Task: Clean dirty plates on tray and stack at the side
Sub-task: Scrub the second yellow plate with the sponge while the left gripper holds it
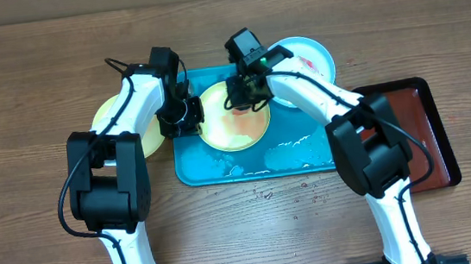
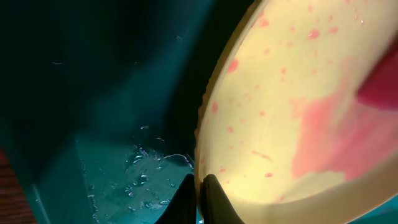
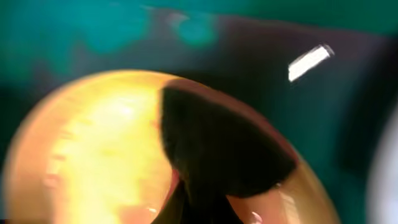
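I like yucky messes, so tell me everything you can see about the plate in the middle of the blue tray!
The plate is round and looks plastic, with a yellow-green rim and a cream centre smeared and speckled pinkish red. It lies face up in the teal tray, toward the back. The left gripper pinches its left rim, one finger on each side. The right gripper hangs over its back edge, with something dark on the plate; I cannot tell what it is.

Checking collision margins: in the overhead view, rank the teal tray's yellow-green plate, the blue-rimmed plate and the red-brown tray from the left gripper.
1. yellow-green plate, on teal tray, at left gripper
2. blue-rimmed plate, back right
3. red-brown tray, far right
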{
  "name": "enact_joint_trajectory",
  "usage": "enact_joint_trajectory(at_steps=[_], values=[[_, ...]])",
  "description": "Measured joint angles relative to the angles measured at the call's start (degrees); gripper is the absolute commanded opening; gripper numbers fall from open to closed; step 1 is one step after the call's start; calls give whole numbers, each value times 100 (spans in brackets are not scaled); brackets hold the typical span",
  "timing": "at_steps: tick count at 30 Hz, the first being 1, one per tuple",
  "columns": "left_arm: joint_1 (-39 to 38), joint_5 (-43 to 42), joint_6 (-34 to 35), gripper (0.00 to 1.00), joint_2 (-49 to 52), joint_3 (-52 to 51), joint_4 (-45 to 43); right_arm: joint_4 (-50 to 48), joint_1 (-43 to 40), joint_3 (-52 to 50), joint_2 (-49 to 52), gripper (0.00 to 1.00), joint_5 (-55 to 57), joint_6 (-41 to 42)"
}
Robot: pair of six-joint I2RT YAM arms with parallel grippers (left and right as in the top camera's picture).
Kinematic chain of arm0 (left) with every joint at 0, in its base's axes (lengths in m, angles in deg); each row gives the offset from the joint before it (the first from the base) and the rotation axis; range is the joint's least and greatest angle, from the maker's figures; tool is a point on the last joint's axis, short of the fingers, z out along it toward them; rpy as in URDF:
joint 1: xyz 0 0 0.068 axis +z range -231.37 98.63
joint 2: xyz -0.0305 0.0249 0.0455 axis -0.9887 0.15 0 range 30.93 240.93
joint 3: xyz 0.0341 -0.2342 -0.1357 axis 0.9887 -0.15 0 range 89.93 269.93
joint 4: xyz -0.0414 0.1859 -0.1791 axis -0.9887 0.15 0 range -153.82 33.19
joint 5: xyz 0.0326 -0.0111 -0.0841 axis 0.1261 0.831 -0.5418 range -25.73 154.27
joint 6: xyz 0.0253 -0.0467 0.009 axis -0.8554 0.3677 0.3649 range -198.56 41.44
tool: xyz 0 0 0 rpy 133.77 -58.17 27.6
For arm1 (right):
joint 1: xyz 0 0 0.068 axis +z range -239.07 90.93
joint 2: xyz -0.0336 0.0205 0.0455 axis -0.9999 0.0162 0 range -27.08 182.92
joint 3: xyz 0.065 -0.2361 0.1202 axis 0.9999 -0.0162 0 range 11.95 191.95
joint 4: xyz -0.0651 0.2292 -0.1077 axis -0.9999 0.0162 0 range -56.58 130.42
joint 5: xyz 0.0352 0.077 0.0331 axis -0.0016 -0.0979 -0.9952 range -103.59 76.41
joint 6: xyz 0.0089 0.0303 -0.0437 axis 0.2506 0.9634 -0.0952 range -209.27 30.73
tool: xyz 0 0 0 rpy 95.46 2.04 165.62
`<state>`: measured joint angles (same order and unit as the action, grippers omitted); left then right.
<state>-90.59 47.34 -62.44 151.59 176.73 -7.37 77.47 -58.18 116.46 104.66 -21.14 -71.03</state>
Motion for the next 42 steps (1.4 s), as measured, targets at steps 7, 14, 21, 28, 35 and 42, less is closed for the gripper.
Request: enact_joint_trajectory(at_steps=[7, 14, 21, 28, 35, 42], values=[[4, 22, -2, 4, 0, 0, 57, 232, 579, 0, 17, 4, -479, 105], [57, 109, -22, 4, 0, -11, 85, 922, 802, -4, 26, 4, -726, 127], [57, 105, -22, 4, 0, -11, 74, 1088, 140, 245, 92, 4, -660, 122], [33, -20, -22, 4, 0, -11, -52, 1709, -686, 437, 98, 4, -411, 164], [-17, -42, -22, 4, 0, -11, -33, 2452, -555, 439, 98, 4, -435, 236], [-2, 20, -24, 4, 0, -11, -28, 1943, -136, 37, 52, 4, -649, 306]])
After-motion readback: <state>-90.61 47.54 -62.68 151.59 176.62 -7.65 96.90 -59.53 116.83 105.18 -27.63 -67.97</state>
